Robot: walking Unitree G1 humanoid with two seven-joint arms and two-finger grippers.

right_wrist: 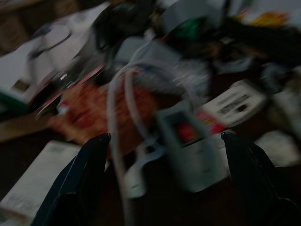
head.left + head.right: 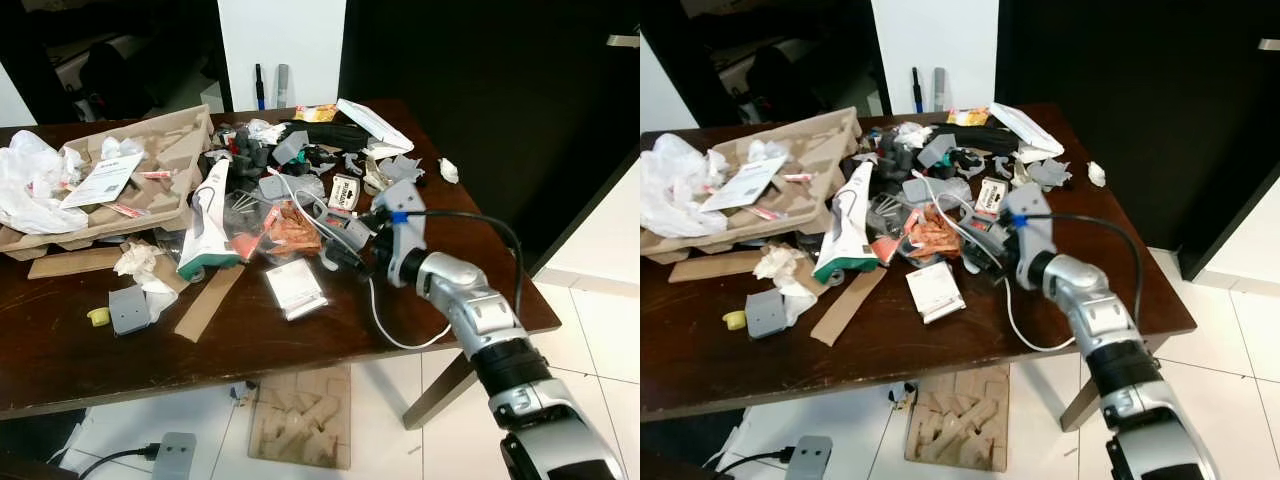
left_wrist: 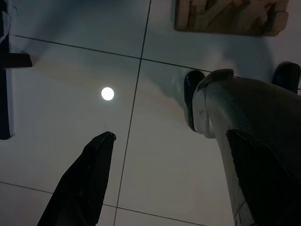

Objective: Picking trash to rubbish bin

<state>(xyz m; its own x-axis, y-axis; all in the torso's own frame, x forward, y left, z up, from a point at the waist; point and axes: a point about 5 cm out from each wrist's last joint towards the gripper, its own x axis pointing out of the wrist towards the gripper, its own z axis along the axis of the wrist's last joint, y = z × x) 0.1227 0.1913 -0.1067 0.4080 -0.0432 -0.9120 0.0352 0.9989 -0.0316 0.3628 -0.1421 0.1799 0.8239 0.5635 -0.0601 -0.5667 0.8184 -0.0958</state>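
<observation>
Right gripper is over the dark wooden table, above the litter; its jaws stand wide apart with nothing between them. In the right wrist view (blurred) a small grey box with a white cable lies between the spread fingers, beside an orange wrapper. Left gripper hangs over the tiled floor, jaws wide. Trash covers the tabletop, including a cardboard tray.
</observation>
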